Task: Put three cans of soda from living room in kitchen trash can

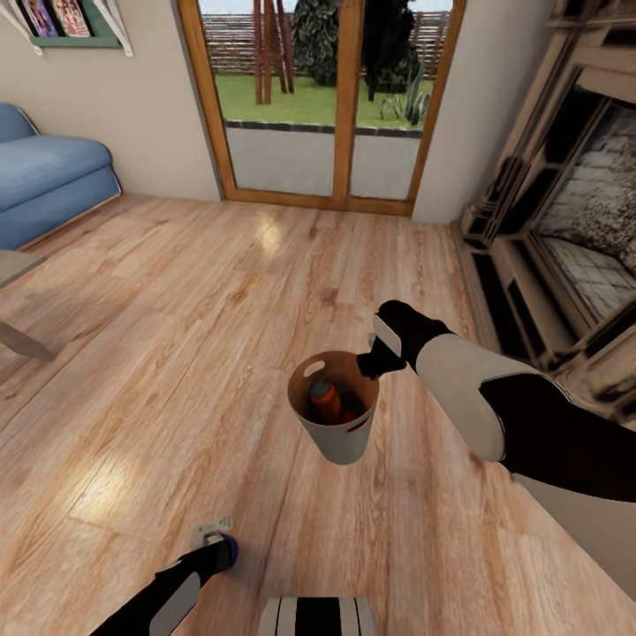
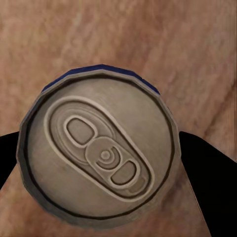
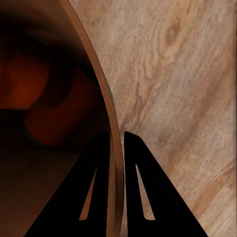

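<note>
Right hand [image 1: 371, 360] clamps bin [image 1: 340, 437] rim – orange cans [image 1: 325, 399] inside (two, probably); left hand [image 1: 215, 536] grips blue can [image 2: 101, 150].

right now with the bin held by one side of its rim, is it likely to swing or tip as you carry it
Probably a little. The right claw pinches the bin at one point of its rim, so it hangs off-centre and could swing. At least one orange can lies loose inside and may roll, shifting the weight. The thin wall looks stiff enough to hold its shape.
</note>
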You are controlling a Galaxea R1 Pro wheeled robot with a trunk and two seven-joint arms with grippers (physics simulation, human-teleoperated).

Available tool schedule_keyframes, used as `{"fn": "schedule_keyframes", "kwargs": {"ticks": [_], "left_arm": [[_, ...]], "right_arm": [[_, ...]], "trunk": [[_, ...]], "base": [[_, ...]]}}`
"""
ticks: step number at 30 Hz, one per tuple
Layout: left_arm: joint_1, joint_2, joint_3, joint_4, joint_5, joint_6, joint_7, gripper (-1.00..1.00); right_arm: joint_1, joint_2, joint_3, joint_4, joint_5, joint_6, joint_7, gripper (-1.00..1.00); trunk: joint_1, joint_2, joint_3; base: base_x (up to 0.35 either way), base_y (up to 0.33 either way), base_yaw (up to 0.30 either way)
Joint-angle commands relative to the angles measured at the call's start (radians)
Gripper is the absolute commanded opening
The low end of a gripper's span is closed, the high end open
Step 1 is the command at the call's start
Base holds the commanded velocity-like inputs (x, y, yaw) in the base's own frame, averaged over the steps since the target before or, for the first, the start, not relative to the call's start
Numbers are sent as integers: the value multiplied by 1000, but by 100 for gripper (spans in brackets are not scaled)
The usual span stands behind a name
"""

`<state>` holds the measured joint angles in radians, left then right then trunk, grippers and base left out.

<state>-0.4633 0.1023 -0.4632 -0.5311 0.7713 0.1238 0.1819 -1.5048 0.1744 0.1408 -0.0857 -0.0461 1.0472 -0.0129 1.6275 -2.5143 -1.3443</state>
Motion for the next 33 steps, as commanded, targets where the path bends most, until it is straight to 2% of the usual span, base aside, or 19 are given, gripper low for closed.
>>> {"fn": "schedule_keyframes", "kwargs": {"ticks": [1, 11, 18, 20, 21, 24, 28, 30, 33], "left_arm": [[0, -1, 0, 0, -1, 1, 0, -100], [0, -4, 0, -11, 0, 5, -4, -100], [1, 3, 1, -44, 3, 13, -5, -100], [1, 5, 2, -96, 5, 33, -5, -100], [2, 7, 6, -170, 5, 79, -4, -100], [3, 17, 12, -249, 6, 143, -3, -100], [4, 35, 16, -307, 10, 195, -1, -100], [4, 45, 18, -332, 11, 242, 0, -100], [5, 80, 21, -379, 13, 317, 4, -100]], "right_arm": [[0, 0, -16, 0, -21, 0, 5, -100], [0, 0, -15, 7, -21, 0, 5, -100], [2, 0, -13, 26, -18, 0, 4, -100], [4, 0, -12, 28, -16, 0, 3, -100], [6, 0, -11, 27, -14, 0, 1, -100], [8, 0, -11, 27, -12, 0, 0, -100], [28, -3, -10, 26, -7, 0, -5, -100], [48, -4, -10, 23, -7, 0, -24, -100], [84, -5, -10, 17, -6, 0, -69, -100]], "trunk": [[0, 0, 4], [-5, 3, 43], [-8, 4, 70], [-9, 5, 77], [-9, 5, 81], [-11, 6, 93], [-13, 7, 108], [-14, 7, 116], [-15, 8, 128]], "base": [[0, 0, 0], [0, 0, 0], [0, 0, 0], [0, 0, 0], [0, 0, 0], [0, 0, 0], [0, 0, 0], [0, 0, 0], [0, 0, 0]]}}
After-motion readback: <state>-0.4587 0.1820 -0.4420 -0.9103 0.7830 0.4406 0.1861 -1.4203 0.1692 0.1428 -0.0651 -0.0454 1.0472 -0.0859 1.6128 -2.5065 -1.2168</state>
